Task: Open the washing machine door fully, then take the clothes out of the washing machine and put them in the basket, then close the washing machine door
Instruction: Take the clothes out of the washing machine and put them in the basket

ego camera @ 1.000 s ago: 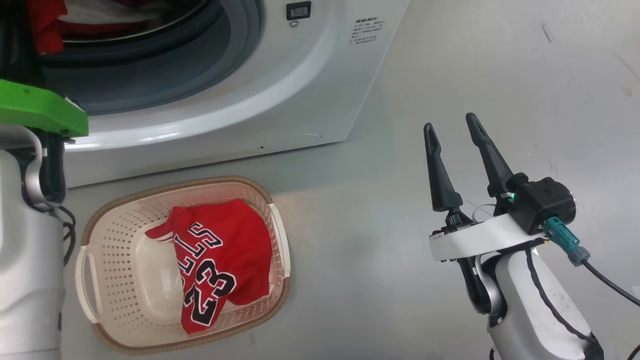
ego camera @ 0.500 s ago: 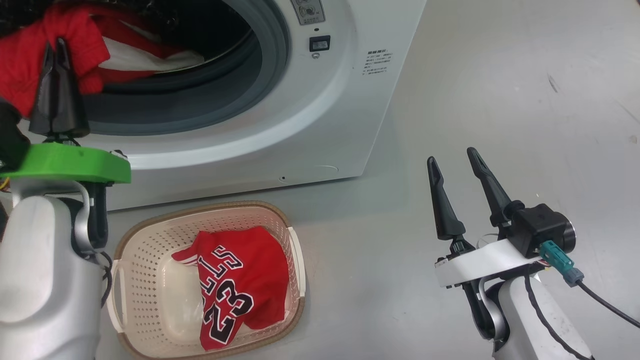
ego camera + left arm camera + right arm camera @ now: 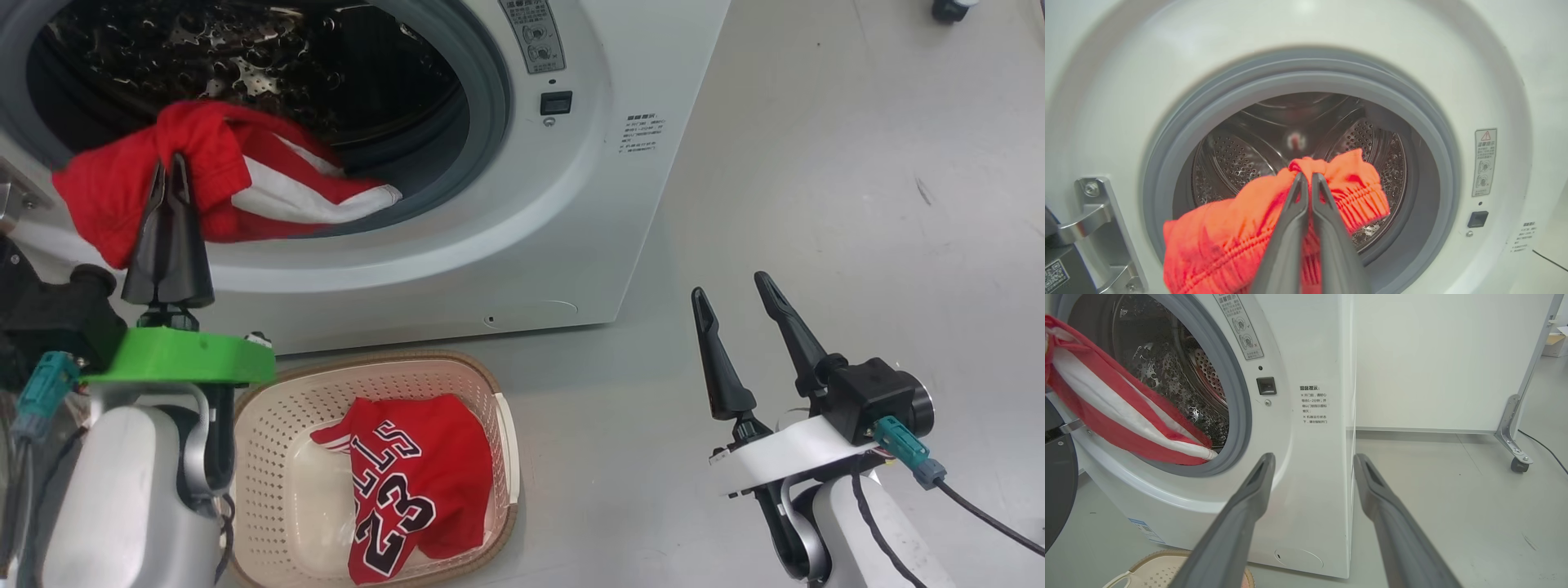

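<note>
The left gripper was closed tightly on a red garment with white trim, pinching the gathered cloth just in front of the opening of the washing machine. The garment hung partly outside, and its other end rested on the grey gasket. The right gripper stood wide open and held nothing, above the floor to the right of the machine. The jersey with number 23 lay in the basket, on the floor below the opening.
</note>
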Motion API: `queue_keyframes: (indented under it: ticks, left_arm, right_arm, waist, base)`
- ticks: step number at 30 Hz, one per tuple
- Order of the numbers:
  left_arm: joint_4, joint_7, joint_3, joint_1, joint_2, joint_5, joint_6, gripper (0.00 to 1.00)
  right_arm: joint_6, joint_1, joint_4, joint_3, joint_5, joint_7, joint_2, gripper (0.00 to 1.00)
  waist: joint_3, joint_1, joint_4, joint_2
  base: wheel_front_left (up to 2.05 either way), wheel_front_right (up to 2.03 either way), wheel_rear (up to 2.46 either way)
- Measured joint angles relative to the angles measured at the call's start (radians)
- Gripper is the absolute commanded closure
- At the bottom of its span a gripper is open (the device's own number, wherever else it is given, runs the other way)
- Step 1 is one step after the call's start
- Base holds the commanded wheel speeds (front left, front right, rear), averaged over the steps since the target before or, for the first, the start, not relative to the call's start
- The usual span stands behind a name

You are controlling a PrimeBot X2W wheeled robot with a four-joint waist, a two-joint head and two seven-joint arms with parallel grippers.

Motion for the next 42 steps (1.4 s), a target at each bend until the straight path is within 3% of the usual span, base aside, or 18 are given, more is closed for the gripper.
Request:
queue_keyframes:
  ticks: [18, 30, 42]
  left_arm:
    - [0.013, 0.125, -0.102, 0.226, -0.025, -0.019, 0.015, 1.0]
    - [0.1, 0.19, -0.133, 0.237, -0.03, -0.035, 0.01, 1.0]
    - [0.28, 0.288, -0.128, 0.168, -0.024, -0.058, 0.001, 1.0]
  right_arm:
    - [0.009, -0.001, -0.03, 0.003, -0.007, 0.0, 0.0, 0.0]
    - [0.007, -0.035, -0.058, 0.012, -0.007, 0.0, -0.001, 0.0]
    - [0.005, -0.094, -0.085, 0.036, 0.012, 0.0, -0.001, 0.0]
  waist:
    - [0.046, 0.0, -0.001, 0.0]
    - [0.122, 0.0, -0.019, 0.0]
    - [0.217, 0.0, -0.059, 0.0]
  base:
    - [0.0, 0.0, 0.0]
    - [0.0, 0.0, 0.0]
    - [0.0, 0.0, 0.0]
